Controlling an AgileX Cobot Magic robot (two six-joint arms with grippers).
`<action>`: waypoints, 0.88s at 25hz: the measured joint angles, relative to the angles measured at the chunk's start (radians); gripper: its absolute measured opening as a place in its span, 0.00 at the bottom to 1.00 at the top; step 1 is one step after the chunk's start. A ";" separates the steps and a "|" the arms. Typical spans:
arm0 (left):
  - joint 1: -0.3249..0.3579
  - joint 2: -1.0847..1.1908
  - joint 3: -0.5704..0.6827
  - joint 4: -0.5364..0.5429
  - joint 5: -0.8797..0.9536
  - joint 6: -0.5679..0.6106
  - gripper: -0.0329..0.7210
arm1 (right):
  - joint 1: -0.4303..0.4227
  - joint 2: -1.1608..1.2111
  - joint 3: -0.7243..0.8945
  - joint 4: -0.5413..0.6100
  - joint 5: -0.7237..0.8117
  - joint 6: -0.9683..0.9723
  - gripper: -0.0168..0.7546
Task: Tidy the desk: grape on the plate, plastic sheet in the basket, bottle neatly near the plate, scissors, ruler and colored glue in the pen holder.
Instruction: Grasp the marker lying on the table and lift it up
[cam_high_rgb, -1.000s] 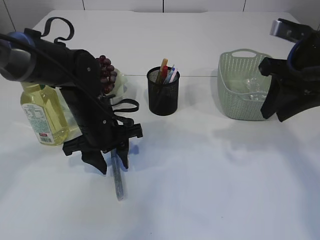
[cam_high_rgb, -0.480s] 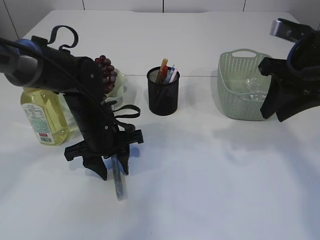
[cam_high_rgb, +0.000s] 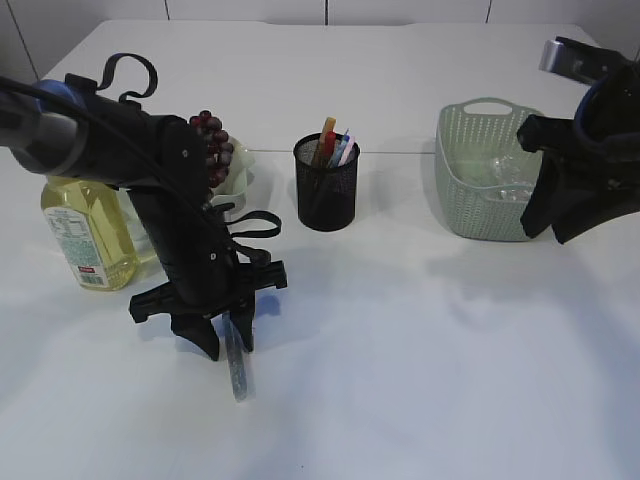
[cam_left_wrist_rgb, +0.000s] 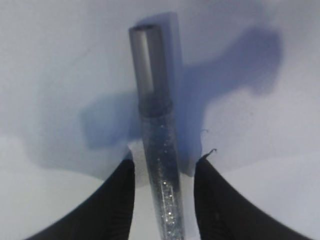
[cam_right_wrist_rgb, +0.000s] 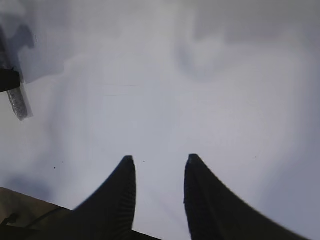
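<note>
— Straddling the colored glue (cam_left_wrist_rgb: 159, 165) with my left gripper (cam_left_wrist_rgb: 163, 200), that's where I am. The tube lies flat on the table (cam_high_rgb: 420, 360), and my two fingers (cam_left_wrist_rgb: 117, 200) stand one on each side of it.

— Are you holding it?

— Not that I can see. In the left wrist view there's a sliver of table showing between each finger and the tube, so my jaws are parted and bracketing it, nothing clamped.

— Which way does the tube run?

— Its long axis goes straight away from my wrist, right down the middle of the gap, dark cap at the far end. My fingers cross it squarely at the glittery clear part, which is what a pinch needs, I'd say.

— And your other arm?

— My right gripper (cam_right_wrist_rgb: 159, 162) hangs well apart, over by the basket (cam_high_rgb: 487, 170), fingers parted with bare table under them and nothing between. The left is plainly the nearer one.

— Where does the glue go after?

— Into the pen holder (cam_high_rgb: 327, 185), behind me and a little to the right in the exterior view, near the plate with the grape (cam_high_rgb: 212, 150). The bottle (cam_high_rgb: 85, 225) stands to the left of my arm.
</note>
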 joint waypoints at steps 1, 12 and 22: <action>0.000 0.000 0.000 0.000 0.000 0.001 0.43 | 0.000 0.000 0.000 0.000 0.000 0.000 0.38; 0.000 0.001 0.000 -0.002 0.000 0.008 0.38 | 0.000 0.000 0.000 0.000 -0.004 -0.003 0.38; 0.000 0.001 0.000 -0.002 -0.002 0.008 0.38 | 0.000 0.000 0.000 0.000 -0.004 -0.003 0.38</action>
